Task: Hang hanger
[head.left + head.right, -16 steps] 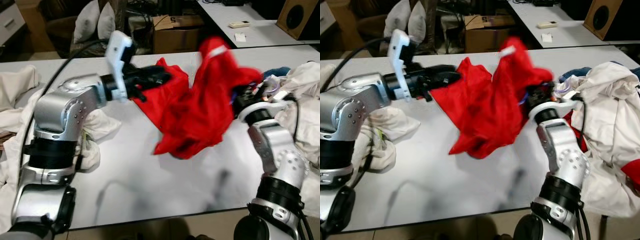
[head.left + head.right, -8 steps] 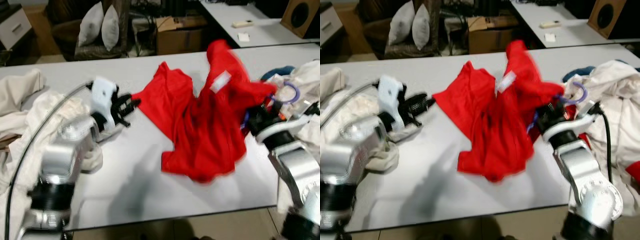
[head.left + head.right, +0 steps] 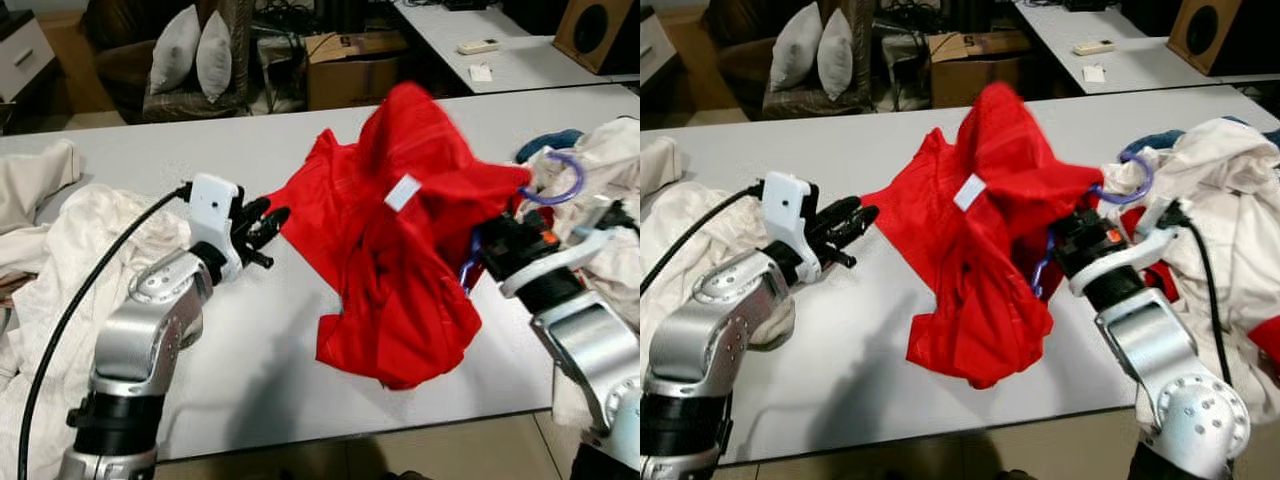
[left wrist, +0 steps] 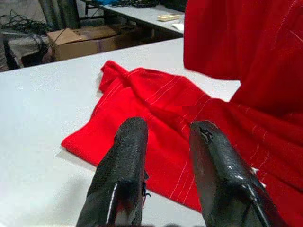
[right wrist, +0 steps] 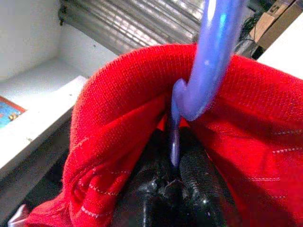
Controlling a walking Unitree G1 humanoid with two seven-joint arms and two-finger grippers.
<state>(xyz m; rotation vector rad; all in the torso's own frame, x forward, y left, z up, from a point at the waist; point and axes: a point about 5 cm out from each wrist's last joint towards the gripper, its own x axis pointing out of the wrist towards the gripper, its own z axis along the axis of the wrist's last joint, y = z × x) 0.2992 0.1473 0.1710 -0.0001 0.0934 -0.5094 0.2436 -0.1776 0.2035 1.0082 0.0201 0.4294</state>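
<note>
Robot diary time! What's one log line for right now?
right gripper: shut on purple hanger inside red shirt, lifted | left gripper: open, empty, beside shirt's edge | table: shirt partly resting

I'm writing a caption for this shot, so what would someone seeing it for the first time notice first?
The bright red garment in the middle of the white table, one end lifted and the rest trailing on the tabletop. The right tool holds it up, shut on a purple hanger wrapped in the cloth. The left tool hovers open beside the garment's flat edge, with pale laundry heaped at both table ends.
</note>
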